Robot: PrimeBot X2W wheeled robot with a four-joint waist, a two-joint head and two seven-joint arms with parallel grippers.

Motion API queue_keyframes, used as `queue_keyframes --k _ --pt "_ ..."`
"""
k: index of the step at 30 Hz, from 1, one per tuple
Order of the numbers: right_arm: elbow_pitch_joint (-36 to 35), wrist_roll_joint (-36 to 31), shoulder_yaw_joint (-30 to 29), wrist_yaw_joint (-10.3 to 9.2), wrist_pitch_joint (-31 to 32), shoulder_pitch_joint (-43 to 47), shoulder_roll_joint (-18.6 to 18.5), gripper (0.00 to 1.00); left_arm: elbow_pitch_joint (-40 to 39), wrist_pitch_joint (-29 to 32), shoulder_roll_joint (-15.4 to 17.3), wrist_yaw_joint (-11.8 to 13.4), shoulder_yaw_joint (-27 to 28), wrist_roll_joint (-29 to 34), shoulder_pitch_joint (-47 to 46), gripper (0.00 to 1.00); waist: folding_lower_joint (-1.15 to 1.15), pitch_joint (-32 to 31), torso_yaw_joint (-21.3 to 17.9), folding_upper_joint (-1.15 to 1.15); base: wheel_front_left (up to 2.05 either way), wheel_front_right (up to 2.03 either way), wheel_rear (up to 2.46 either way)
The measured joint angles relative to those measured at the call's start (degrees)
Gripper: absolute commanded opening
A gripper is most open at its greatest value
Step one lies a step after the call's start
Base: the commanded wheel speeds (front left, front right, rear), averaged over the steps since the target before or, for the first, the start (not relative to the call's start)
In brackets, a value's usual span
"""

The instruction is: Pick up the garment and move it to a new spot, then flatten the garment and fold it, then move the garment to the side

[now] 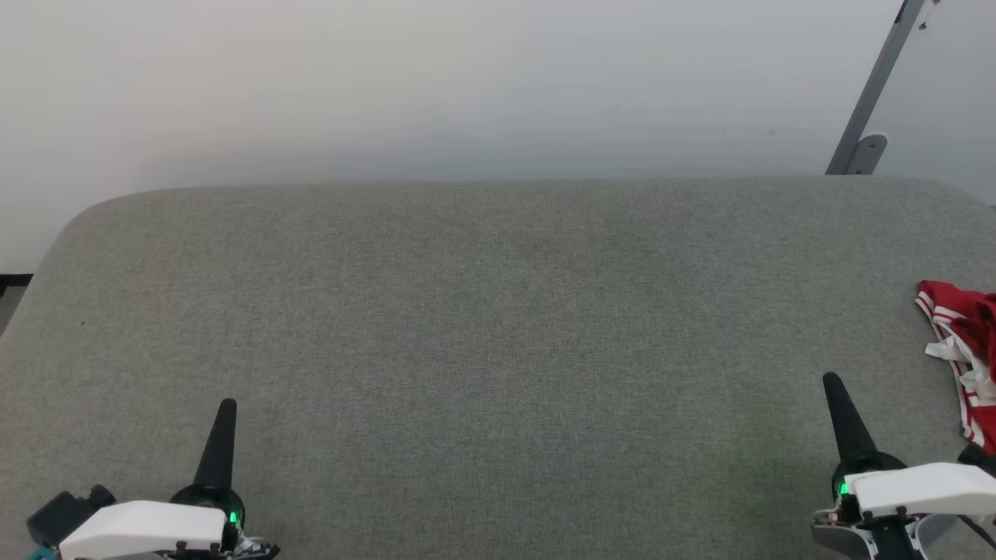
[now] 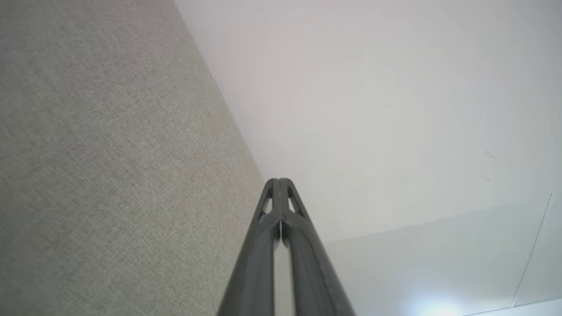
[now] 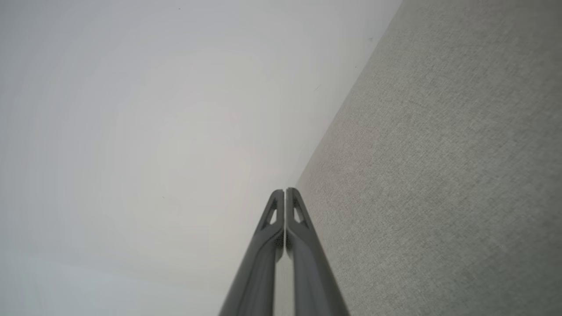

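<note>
The garment (image 1: pixel 969 342), red with white and striped trim, lies crumpled at the right edge of the head view, partly cut off by the frame. My right gripper (image 1: pixel 832 381) is shut and empty at the lower right, its tips a little left of and below the garment, apart from it. At the lower left my left gripper (image 1: pixel 227 406) is shut with nothing in it, far from the garment. In the wrist views the left gripper (image 2: pixel 279 180) and the right gripper (image 3: pixel 284 190) have their fingers pressed together over the grey surface.
A wide grey fabric-covered surface (image 1: pixel 498 327) with rounded far corners spans the head view. A pale wall (image 1: pixel 436 85) rises behind it. A grey metal bar with a bracket (image 1: pixel 867 117) leans at the upper right.
</note>
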Motion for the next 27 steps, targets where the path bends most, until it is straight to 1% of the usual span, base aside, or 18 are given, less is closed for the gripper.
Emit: queue_keyframes --k 27 --pt "0.4 12.6 -0.2 -0.01 3.4 -2.5 0.7 0.0 1.6 3.4 -2.1 0.0 1.2 -10.1 -3.5 0.0 0.0 0.7 -0.2 0.0 0.0 0.0 0.0"
